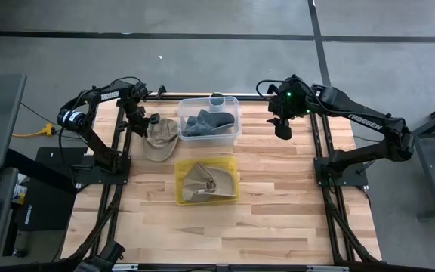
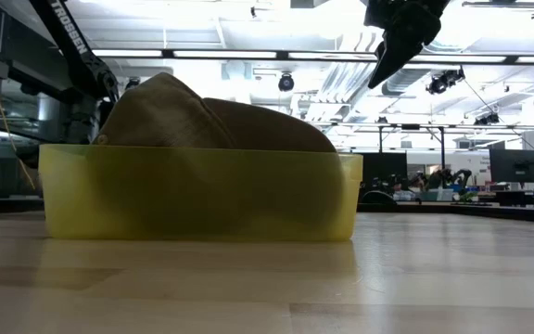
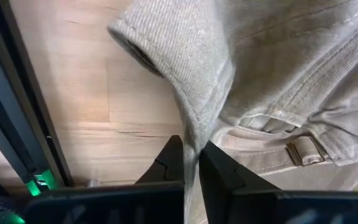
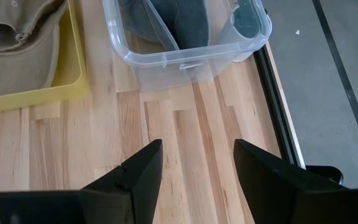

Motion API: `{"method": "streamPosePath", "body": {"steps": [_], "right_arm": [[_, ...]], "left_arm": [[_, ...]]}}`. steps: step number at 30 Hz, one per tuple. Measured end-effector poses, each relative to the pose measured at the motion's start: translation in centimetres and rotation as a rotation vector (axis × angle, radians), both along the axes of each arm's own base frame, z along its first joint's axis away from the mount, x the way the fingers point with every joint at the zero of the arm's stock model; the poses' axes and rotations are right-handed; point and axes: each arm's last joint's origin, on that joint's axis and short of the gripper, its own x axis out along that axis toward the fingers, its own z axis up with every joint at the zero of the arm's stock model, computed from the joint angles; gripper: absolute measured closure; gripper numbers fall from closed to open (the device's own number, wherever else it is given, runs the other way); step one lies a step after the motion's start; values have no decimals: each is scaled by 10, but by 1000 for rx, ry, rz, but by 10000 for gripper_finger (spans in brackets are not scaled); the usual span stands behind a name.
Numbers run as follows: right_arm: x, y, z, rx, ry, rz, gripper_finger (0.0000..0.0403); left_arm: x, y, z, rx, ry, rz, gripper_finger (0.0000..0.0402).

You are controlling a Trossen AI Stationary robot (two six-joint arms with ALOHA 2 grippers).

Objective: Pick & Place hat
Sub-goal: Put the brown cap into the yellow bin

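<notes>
A khaki hat is at the table's far left, beside a clear bin. My left gripper is shut on it; the left wrist view shows the hat and its back strap buckle. A second khaki hat lies in a yellow bin at the table's middle. A grey hat lies in the clear bin. My right gripper is open and empty, in the air right of the clear bin. My left gripper pinches a folded edge of the khaki hat between its two fingertips, close to the back strap. The cloth rises from the fingers as a narrow ridge. Whether the hat is clear of the table cannot be told.
The yellow bin with its hat fills the low view; my right gripper shows above it. The right wrist view shows the clear bin, the yellow bin's corner and bare wood below my right gripper.
</notes>
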Motion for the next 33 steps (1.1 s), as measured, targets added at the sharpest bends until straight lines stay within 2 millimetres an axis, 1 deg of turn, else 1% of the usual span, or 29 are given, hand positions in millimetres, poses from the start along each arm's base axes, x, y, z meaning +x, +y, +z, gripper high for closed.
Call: {"method": "streamPosePath", "body": {"steps": [15, 25, 33], "right_arm": [[0, 0, 0, 0, 0, 0, 210], [0, 0, 0, 0, 0, 0, 210], [0, 0, 0, 0, 0, 0, 210]], "left_arm": [[0, 0, 0, 21, -33, -76, 401], [-3, -3, 14, 100, -17, -108, 401], [-6, -12, 33, 171, -21, -109, 401]]}}
